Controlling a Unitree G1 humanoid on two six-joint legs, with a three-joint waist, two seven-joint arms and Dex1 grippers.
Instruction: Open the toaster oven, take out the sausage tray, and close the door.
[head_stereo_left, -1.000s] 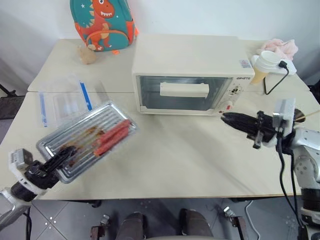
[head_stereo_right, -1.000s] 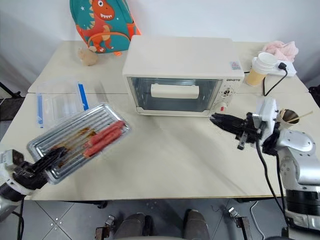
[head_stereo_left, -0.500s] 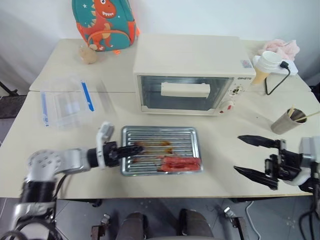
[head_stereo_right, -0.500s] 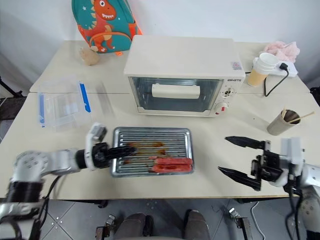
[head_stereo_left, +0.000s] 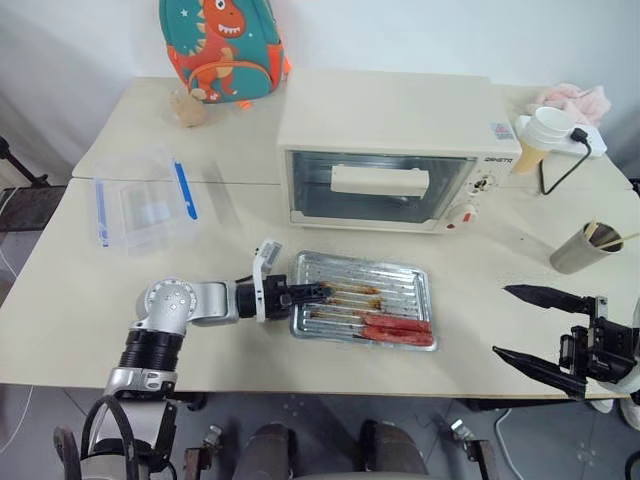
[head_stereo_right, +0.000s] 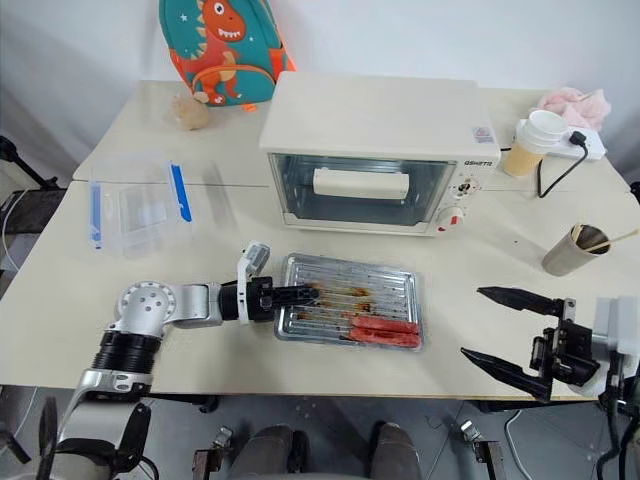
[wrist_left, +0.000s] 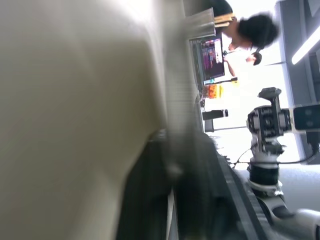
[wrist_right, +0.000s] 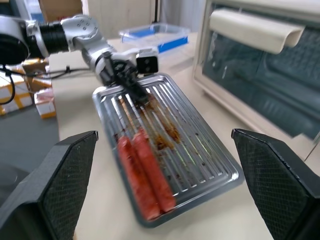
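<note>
Head views: the sausage tray (head_stereo_left: 365, 311), a shallow ribbed silver metal rectangle with brown grease streaks and red sausages along its near edge, lies flat on the table (head_stereo_left: 200, 260) at centre frame, just in front of the toaster oven (head_stereo_left: 400, 150). The left gripper (head_stereo_left: 312, 292) reaches in from the left, its black fingers lying over the tray's left rim at the stained ribs; they look narrow, though whether they pinch the rim cannot be told. The oven is a cream-white box with knobs and a red button at its right; the door (head_stereo_left: 380, 188), clear glass with a wide cream bar handle, stands closed. The right gripper (head_stereo_right: 508, 330) hangs at lower right, well apart from the tray, its two pointed black fingers spread wide and empty. Upper left: a dinosaur backpack (head_stereo_left: 222, 45); left of centre: a clear plastic box (head_stereo_left: 145, 205) with blue clips. Left wrist view: badly blurred, a pale surface and dark shapes, perhaps the fingers. Right wrist view: the tray sits between two textured black fingertips (wrist_right: 55, 185), sausages nearest, the left gripper at its far end, the oven door at upper right.
</note>
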